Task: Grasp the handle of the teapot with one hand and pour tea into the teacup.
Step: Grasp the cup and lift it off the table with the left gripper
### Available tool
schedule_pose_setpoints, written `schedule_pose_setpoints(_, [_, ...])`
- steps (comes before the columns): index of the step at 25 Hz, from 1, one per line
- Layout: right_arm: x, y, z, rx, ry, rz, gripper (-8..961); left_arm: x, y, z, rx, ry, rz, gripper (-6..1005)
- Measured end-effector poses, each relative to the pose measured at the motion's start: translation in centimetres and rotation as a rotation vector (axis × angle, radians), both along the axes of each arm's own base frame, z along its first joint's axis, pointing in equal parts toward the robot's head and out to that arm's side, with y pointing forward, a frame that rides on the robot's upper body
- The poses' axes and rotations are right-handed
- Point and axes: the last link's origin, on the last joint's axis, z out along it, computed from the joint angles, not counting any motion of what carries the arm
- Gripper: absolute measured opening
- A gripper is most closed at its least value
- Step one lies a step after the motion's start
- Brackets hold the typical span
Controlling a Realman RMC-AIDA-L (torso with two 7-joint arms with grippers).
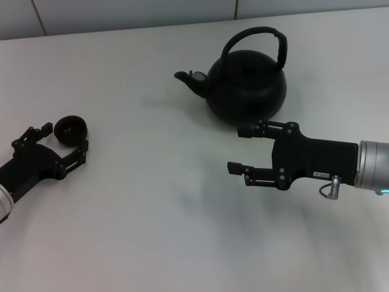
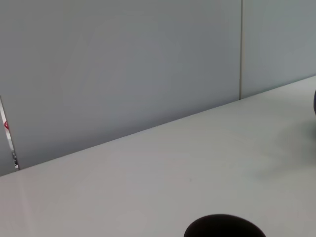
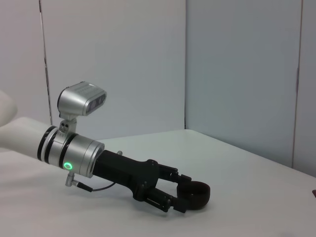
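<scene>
teapot (image 1: 246, 85) upright on table (image 1: 152, 201) | your right gripper (image 1: 238, 149) spread apart beside it, empty | your left gripper (image 1: 64, 139) open at teacup (image 1: 70, 129)

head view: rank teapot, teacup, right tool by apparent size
1. teapot, largest.
2. right tool, open, smaller than the pot, though it sits nearer the camera.
3. teacup, smallest, between the left tool fingers.

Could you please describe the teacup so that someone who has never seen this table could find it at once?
On the white table, look to the robot's left side, far from the big black teapot. There the left tool has its fingers open at a small round black teacup. It is handleless and bowl-like, far smaller than the pot, with no spout or arched handle.
</scene>
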Motion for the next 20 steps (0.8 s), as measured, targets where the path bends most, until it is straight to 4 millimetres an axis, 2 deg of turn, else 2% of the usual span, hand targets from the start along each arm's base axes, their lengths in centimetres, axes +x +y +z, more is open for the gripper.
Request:
schedule_pose_setpoints(19, [0.25,-0.03,0.2,0.022,-0.007,0.005,738,0.66,0.97,-0.29,-0.008,0.011,-0.006,827])
schedule_pose_setpoints(20, [0.25,-0.03,0.2,0.022,-0.007,0.005,738,0.66,1.0,-0.26,-0.006,0.01,-0.005,803])
